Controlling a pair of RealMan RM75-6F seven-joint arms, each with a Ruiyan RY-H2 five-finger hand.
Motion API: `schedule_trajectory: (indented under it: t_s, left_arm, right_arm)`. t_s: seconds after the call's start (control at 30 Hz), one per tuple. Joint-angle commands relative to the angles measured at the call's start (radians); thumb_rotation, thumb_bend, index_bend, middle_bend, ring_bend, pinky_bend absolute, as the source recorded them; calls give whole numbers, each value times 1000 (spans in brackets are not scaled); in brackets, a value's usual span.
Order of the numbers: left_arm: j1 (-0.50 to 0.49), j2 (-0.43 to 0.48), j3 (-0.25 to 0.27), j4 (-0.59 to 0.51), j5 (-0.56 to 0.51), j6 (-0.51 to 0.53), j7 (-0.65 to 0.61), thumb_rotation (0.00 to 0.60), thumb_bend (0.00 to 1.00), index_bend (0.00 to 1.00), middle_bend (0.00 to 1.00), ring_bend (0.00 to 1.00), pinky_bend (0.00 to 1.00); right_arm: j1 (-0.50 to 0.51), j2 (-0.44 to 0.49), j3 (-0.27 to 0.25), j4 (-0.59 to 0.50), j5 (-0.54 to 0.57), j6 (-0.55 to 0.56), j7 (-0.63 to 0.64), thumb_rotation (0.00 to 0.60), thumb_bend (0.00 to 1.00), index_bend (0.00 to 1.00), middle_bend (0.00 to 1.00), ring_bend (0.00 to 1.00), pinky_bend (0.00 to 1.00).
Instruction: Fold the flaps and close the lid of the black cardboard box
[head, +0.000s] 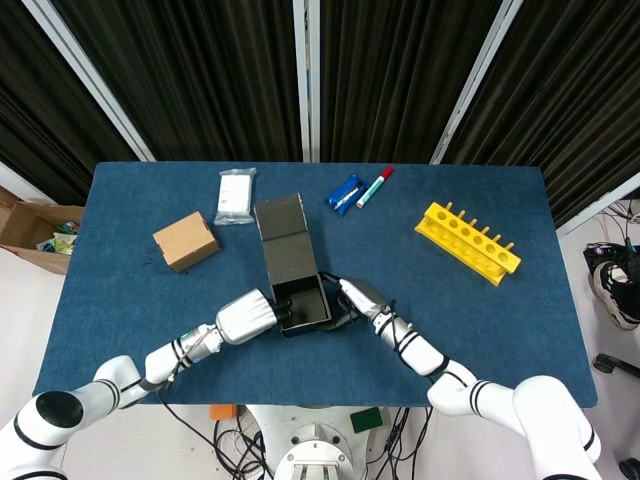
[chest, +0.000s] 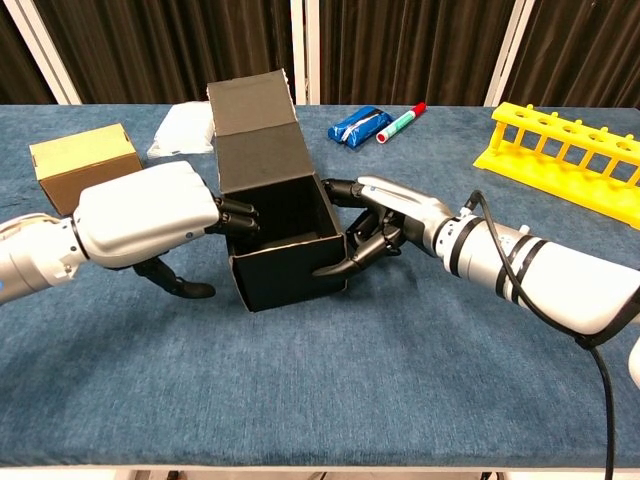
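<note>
The black cardboard box (head: 303, 303) (chest: 288, 275) stands upright on the blue table, open at the top. Its lid (head: 281, 232) (chest: 256, 118) stands up at the far side. My left hand (head: 248, 317) (chest: 150, 215) is at the box's left wall, fingertips (chest: 240, 216) reaching over the left rim into the box and thumb spread low near the table. My right hand (head: 360, 299) (chest: 388, 212) clasps the box's right side, fingers on the right wall and thumb at the front right corner. The box's inside is dark and I see nothing else in it.
A brown cardboard box (head: 186, 241) (chest: 84, 154) and a white packet (head: 235, 195) (chest: 182, 130) lie at the left. At the back are a blue packet (head: 345, 192) (chest: 360, 124) and a marker (head: 374, 186) (chest: 402, 121). A yellow tube rack (head: 468, 241) (chest: 565, 146) sits at the right.
</note>
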Motion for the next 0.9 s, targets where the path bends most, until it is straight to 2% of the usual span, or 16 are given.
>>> schedule_trajectory:
  t_s: [0.03,0.17,0.3,0.4,0.5,0.67,0.9]
  left_arm:
    - [-4,4,-1,-3,0,8,0,600,183,642,531,811,967]
    - [1,-1,0,14,0,30,-8,600,201,704,611,815,970]
    - [7,-4,2,26,1,52,-9,600,191,659,592,814,970]
    - [12,-1,1,30,-2,65,-1,600,144,571,519,810,967]
    - [21,3,-3,31,-9,82,-10,600,44,443,417,787,966]
    - [42,13,-15,23,-24,128,-28,600,0,297,288,755,969]
    - [75,35,-33,8,-40,199,-35,600,0,222,228,740,980]
  right_arm:
    - [0,0,1,0,2,1,5,600,176,424,346,829,1000]
    - [0,0,2,-3,5,7,14,600,176,424,346,828,1000]
    - [0,1,3,-9,5,13,19,600,176,424,346,829,1000]
    - [0,2,4,-18,8,15,20,600,176,424,346,829,1000]
    - [-1,1,10,-31,15,17,10,600,176,422,346,828,1000]
    - [12,-6,46,-49,48,-1,-25,600,176,405,338,825,1000]
    - [48,-43,119,-22,124,-60,-87,600,176,359,313,820,1000]
